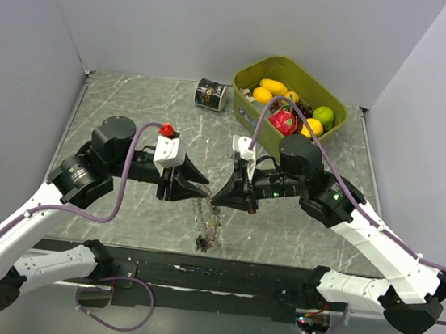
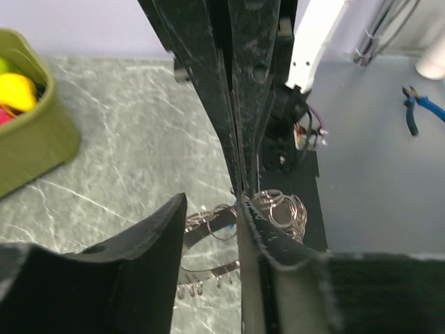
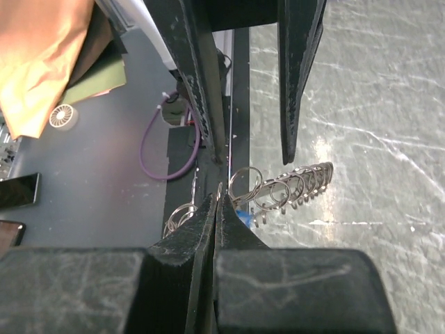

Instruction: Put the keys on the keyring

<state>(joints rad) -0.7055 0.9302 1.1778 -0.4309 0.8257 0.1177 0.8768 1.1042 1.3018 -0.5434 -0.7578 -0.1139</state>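
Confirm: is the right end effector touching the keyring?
Touching. Right wrist view: right end effector is pinched shut, keyring loops emerging directly from its tips.

Nothing legible; gold print on the black can left of the green bin, too small to read.

- keyring: silvery coiled loops strung out in a row, near the middle of the worktop's near edge.
- keys: tiny, clustered alongside; one blue tag shows.
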